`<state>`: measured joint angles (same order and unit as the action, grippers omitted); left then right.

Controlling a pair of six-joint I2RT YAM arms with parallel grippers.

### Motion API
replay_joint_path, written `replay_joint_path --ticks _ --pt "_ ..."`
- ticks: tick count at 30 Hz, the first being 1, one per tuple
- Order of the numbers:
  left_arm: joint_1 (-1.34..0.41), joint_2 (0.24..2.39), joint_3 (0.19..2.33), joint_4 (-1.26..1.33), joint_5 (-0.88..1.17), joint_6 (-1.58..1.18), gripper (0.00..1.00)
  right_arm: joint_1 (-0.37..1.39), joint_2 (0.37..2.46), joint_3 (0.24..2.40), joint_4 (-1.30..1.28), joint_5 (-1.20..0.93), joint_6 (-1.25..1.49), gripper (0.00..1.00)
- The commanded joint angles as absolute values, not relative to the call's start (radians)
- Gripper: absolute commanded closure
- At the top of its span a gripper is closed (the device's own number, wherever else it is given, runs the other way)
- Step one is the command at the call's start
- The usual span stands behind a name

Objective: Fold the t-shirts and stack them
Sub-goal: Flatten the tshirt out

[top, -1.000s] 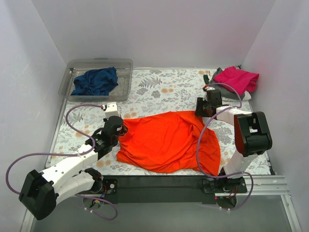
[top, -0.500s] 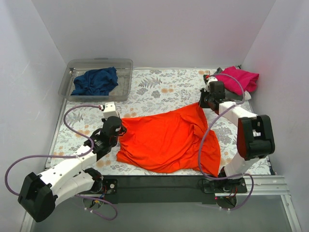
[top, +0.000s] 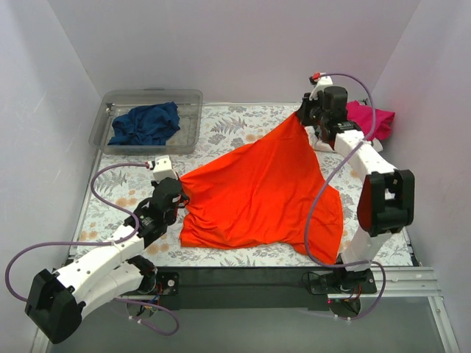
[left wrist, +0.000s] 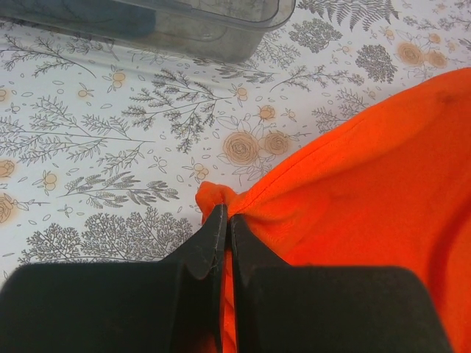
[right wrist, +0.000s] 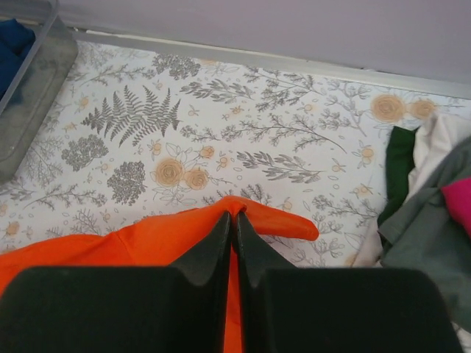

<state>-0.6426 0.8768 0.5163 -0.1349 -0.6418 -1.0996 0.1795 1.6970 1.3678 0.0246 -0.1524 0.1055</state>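
Clear plastic tub, far-left corner of the table: holds one crumpled navy blue t-shirt, bunched toward the tub's left side. The left wrist view catches only the tub's near wall. The right wrist view shows its corner with a bit of blue cloth inside.

Bright orange-red t-shirt is mid-table on the floral-print table cover, spread between both arms.
- Left gripper: jaws pressed together on the shirt's left edge. The left wrist view shows a small nub of orange cloth sticking out past the tips, held up above the cover.
- Right gripper: jaws clamped on the far-right corner of the same shirt, near the table's far edge. The right wrist view shows a tab of orange fabric pinched at the tips.
- The cloth is pulled into a triangular peak at the right gripper, with straight tension lines running down from it. The lower hem sags in loose folds on the cover near the arm bases, and the right side hangs in a long fold.

Far-right corner holds a pile with a magenta-pink t-shirt on top, partly behind the right arm. The right wrist view shows grey cloth under the pink, plus dark green fabric and white fabric at the pile's edge. The pile is close to the orange shirt's gripped corner.
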Motion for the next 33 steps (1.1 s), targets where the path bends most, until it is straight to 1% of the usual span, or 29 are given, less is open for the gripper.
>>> replay_joint_path --ticks 1,5,7,8,10,11,14,15,16,19,22,23,24,25,26,27,28,31,33 --pt "-0.635 0.858 0.508 -0.138 -0.681 -1.104 1.00 0.218 1.798 1.504 0.044 -0.206 0.089 0.99" --pt "-0.634 0.844 0.503 -0.163 -0.692 -1.120 1.00 0.291 1.908 1.572 -0.008 -0.143 0.094 0.99" --pt "-0.634 0.836 0.500 -0.166 -0.693 -1.123 1.00 0.307 1.904 1.543 -0.038 -0.091 0.098 0.99" --pt "-0.634 0.833 0.499 -0.164 -0.692 -1.123 1.00 0.314 1.893 1.484 -0.044 -0.066 0.109 0.99" --pt "-0.634 0.836 0.499 -0.161 -0.686 -1.123 1.00 0.325 1.830 1.409 -0.049 -0.005 0.117 0.99" --pt "-0.634 0.839 0.500 -0.160 -0.683 -1.123 1.00 0.327 1.801 1.313 -0.052 0.027 0.124 0.99" --pt "-0.634 0.853 0.503 -0.153 -0.666 -1.121 1.00 0.331 1.666 1.166 -0.054 0.087 0.129 0.99" --pt "-0.634 0.856 0.502 -0.152 -0.664 -1.121 1.00 0.334 1.632 1.087 -0.061 0.095 0.132 0.99" --pt "-0.634 0.859 0.502 -0.150 -0.663 -1.121 1.00 0.340 1.573 1.053 -0.078 0.101 0.133 0.99" --pt "-0.634 0.877 0.506 -0.144 -0.650 -1.120 1.00 0.367 1.504 0.977 -0.158 0.113 0.124 0.99" --pt "-0.634 0.885 0.506 -0.143 -0.646 -1.118 1.00 0.391 1.488 0.947 -0.233 0.083 0.109 0.99" --pt "-0.634 0.887 0.506 -0.143 -0.644 -1.118 1.00 0.394 1.483 0.943 -0.250 0.062 0.107 0.96" --pt "-0.634 0.890 0.506 -0.143 -0.640 -1.118 1.00 0.393 1.480 0.942 -0.261 0.040 0.106 0.89" --pt "-0.634 0.888 0.508 -0.143 -0.641 -1.118 1.00 0.394 1.470 0.945 -0.277 0.013 0.106 0.80" --pt "-0.634 0.888 0.508 -0.143 -0.641 -1.118 1.00 0.394 1.462 0.949 -0.284 0.008 0.106 0.64" --pt "-0.634 0.888 0.508 -0.143 -0.641 -1.117 1.00 0.393 1.454 0.957 -0.287 0.008 0.106 0.59" --pt "-0.634 0.890 0.508 -0.140 -0.641 -1.117 1.00 0.394 1.438 0.966 -0.285 0.023 0.106 0.49" --pt "-0.634 0.897 0.508 -0.140 -0.643 -1.115 1.00 0.394 1.433 1.026 -0.284 0.061 0.106 0.35" --pt "-0.634 0.899 0.508 -0.140 -0.644 -1.117 1.00 0.390 1.451 1.075 -0.273 0.072 0.104 0.35"
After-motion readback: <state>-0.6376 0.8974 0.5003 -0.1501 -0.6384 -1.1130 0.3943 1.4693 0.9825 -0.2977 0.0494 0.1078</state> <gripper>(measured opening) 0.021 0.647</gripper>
